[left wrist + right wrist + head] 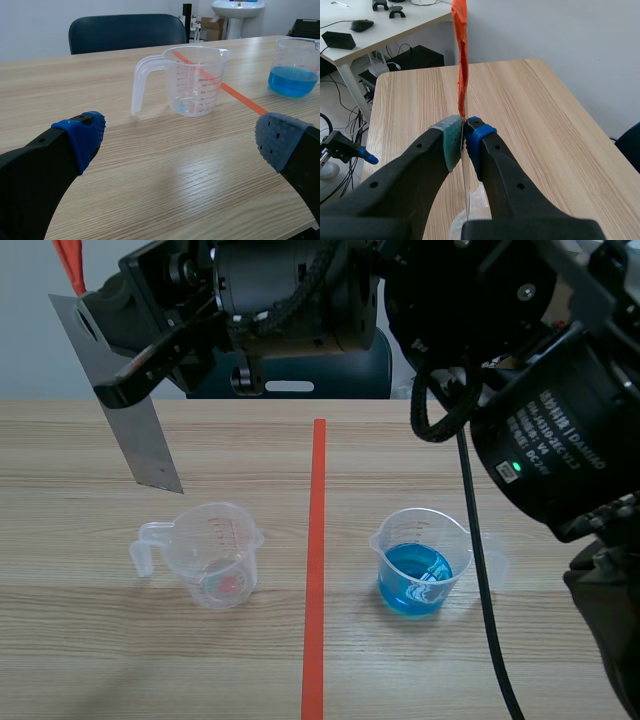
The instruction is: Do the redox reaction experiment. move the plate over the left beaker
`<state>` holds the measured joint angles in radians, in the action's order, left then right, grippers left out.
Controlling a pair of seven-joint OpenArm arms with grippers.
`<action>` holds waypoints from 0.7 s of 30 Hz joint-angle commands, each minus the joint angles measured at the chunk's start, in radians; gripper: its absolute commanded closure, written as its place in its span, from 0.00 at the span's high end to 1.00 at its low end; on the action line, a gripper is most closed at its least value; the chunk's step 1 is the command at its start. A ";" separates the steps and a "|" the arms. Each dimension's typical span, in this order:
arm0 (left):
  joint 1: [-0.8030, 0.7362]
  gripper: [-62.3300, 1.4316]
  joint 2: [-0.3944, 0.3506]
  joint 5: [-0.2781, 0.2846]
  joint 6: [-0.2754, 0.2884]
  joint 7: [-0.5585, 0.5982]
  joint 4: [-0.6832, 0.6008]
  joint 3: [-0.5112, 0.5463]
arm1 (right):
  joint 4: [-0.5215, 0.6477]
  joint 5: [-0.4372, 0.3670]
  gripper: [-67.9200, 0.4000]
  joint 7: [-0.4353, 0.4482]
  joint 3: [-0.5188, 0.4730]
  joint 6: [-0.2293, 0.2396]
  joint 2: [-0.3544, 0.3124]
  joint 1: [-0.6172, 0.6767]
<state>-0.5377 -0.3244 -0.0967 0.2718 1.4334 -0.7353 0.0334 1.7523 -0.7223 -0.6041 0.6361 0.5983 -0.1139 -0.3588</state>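
A thin grey metal plate [128, 405] with an orange-red tag [68, 265] on its upper end hangs tilted in the air. Its lower corner is above the left part of the empty clear left beaker [215, 555]. My right gripper [118, 390], on the arm that crosses the top of the scene view, is shut on the plate. In the right wrist view the plate [465, 175] shows edge-on between the pads of my right gripper [465, 132], the tag [461, 60] above them. My left gripper [182, 140] is open low over the table, the empty beaker [192, 80] ahead of it.
A second beaker [420, 565] holding blue liquid stands right of the orange-red tape line [317, 560]; it is also in the left wrist view [295, 67]. A dark chair [125, 32] stands beyond the table's far edge. A desk [370, 30] lies off to the side.
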 commanded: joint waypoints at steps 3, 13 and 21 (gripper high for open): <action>-0.010 1.00 -0.006 0.007 0.000 0.021 -0.013 0.003 | 0.012 -0.006 0.01 0.022 -0.008 -0.001 0.000 -0.005; -0.011 1.00 -0.006 0.007 0.000 0.021 -0.013 0.003 | 0.011 0.004 0.01 0.023 -0.008 -0.001 0.000 -0.001; -0.011 1.00 -0.008 0.007 0.000 0.021 -0.013 0.003 | 0.011 0.004 0.01 0.023 -0.008 -0.001 0.000 -0.001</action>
<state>-0.5377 -0.3244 -0.0967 0.2718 1.4334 -0.7353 0.0334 1.7523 -0.7071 -0.6041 0.6361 0.5983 -0.1139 -0.3485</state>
